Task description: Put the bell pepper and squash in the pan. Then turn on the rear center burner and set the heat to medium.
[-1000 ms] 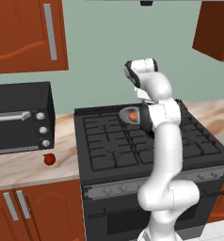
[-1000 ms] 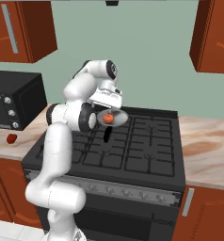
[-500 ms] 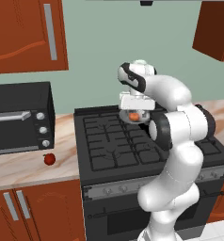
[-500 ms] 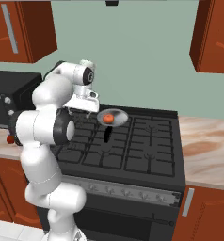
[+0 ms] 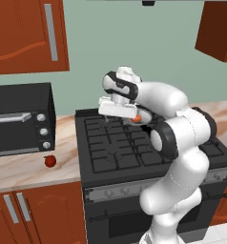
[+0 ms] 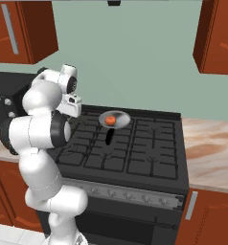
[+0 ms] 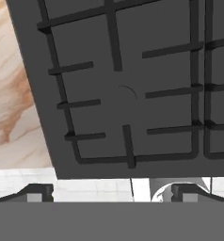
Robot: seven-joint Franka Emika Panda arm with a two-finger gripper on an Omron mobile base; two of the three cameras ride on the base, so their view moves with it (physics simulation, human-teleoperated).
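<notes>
One vegetable is already in the pan [image 6: 114,119]: the pale orange squash [image 6: 110,120] sits in the middle of it, at the back of the stove [image 6: 135,153], around the middle. The pan's short black handle [image 6: 108,137] points toward the front edge of the stove, so the pan's long way runs from back to front. The red bell pepper [image 5: 50,161] is not in the pan yet. It lies on the counter [image 5: 25,167] to the left of the stove, close to the counter's front edge and just in front of the black oven box [image 5: 20,119]. It is round, so it has no long way, and I cannot see which way its stem points from here. The gripper [image 5: 111,108] hangs over the back left part of the stove with its two fingers wide apart and nothing between them. From the gripper, the pepper lies further left and toward the front, well apart from it, and lower down. I think the next move is to swing left and forward, then go down on the pepper from above.
</notes>
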